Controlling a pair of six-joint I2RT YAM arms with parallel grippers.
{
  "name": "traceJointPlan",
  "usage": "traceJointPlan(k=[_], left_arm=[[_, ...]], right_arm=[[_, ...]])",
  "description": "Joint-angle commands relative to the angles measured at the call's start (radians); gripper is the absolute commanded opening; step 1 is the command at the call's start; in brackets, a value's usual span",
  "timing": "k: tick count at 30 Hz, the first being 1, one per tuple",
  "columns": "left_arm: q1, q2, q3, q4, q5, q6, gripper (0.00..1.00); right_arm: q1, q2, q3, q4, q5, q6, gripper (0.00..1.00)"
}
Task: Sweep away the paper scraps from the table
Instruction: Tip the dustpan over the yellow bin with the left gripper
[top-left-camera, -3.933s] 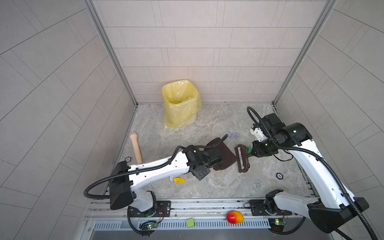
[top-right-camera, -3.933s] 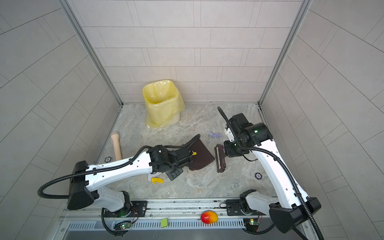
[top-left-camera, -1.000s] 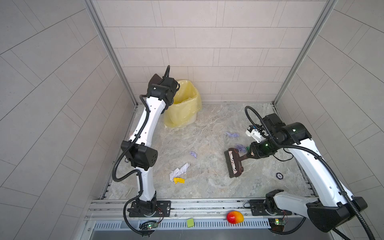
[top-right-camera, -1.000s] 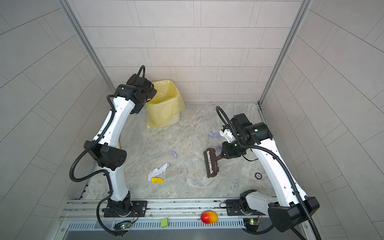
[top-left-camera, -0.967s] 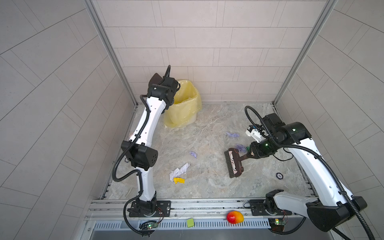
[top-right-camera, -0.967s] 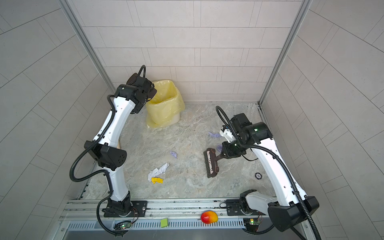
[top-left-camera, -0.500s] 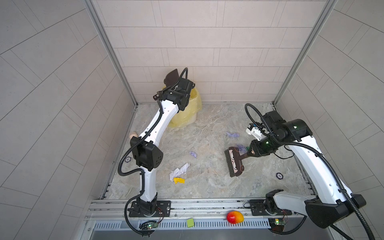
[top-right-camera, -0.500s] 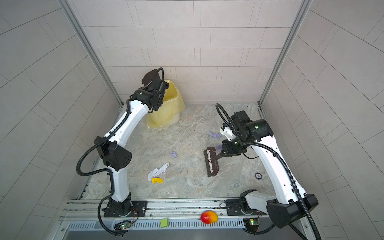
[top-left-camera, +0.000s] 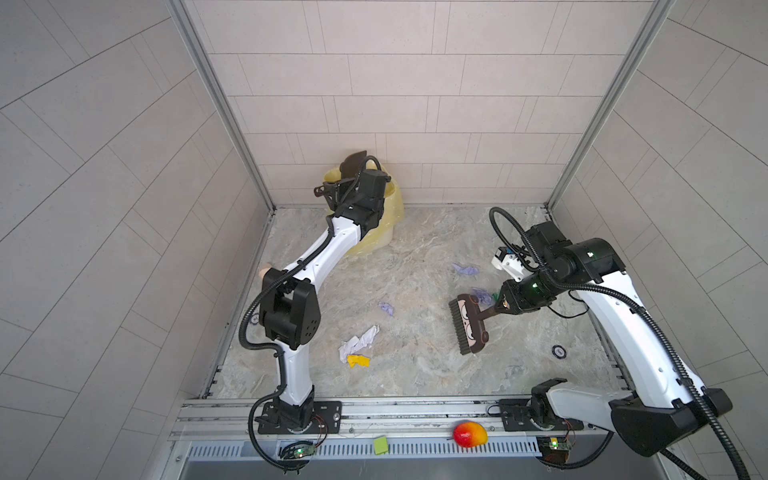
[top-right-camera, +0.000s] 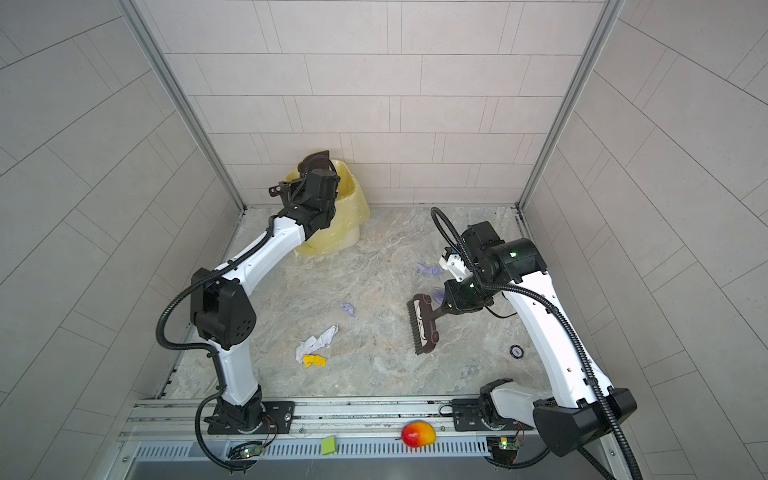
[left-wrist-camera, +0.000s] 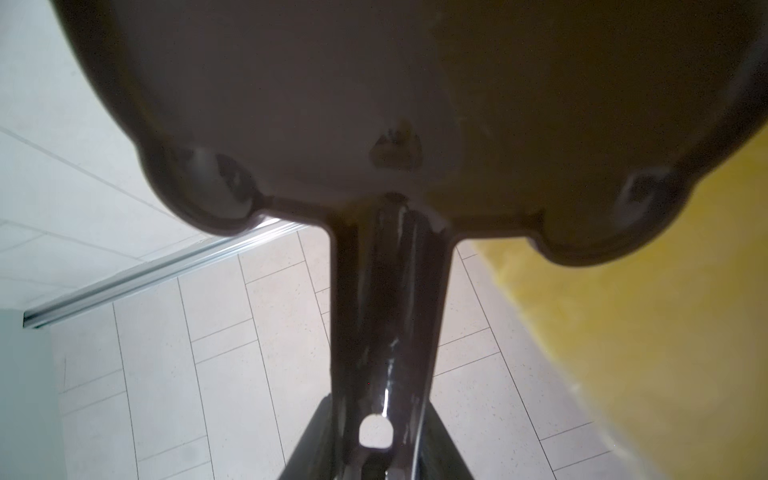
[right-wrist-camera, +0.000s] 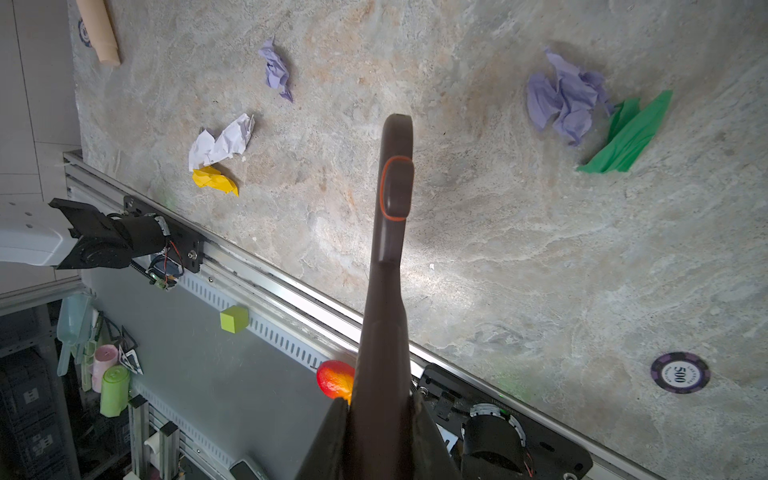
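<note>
The brown dustpan (top-left-camera: 353, 163) hangs tilted over the yellow-bagged bin (top-left-camera: 390, 208), with my left gripper (top-left-camera: 355, 179) shut on its handle (left-wrist-camera: 386, 311); its underside (left-wrist-camera: 374, 104) fills the left wrist view. My right gripper (top-left-camera: 505, 306) is shut on the brush (top-left-camera: 467, 324), whose bristles rest on the table (top-left-camera: 415, 374). Paper scraps lie loose: lavender (top-left-camera: 465, 269), lavender (right-wrist-camera: 565, 104) and green (right-wrist-camera: 627, 137) behind the brush, small lavender (top-left-camera: 386, 308), white (top-left-camera: 359, 337) and yellow (top-left-camera: 358, 360) mid-table.
A poker chip (top-left-camera: 559, 351) lies near the right rail. A wooden roller (right-wrist-camera: 99, 29) lies by the left wall behind my left arm. A mango (top-left-camera: 469, 434) and a lime-green note (top-left-camera: 380, 444) sit on the front ledge, off the table.
My left arm has swung the dustpan from mid-table to above the bin's mouth. The right arm and brush have hardly moved.
</note>
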Motion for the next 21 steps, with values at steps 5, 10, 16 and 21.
traceJointPlan(k=[5,10,16,21], left_arm=[[-0.001,-0.066,0.008,0.083,-0.032,0.019,0.00],[-0.008,-0.081,0.112,-0.155,-0.005,-0.247,0.00],[-0.058,-0.119,0.214,-0.497,0.112,-0.621,0.00],[-0.138,-0.154,0.214,-0.679,0.185,-0.851,0.00]], right_arm=[[-0.003,-0.017,0.009,-0.009,-0.011,-0.013,0.00],[-0.002,-0.025,0.011,-0.005,0.011,-0.011,0.00],[-0.003,-0.008,0.061,-0.015,0.099,-0.026,0.00],[-0.003,0.018,0.123,-0.015,0.223,-0.044,0.00]])
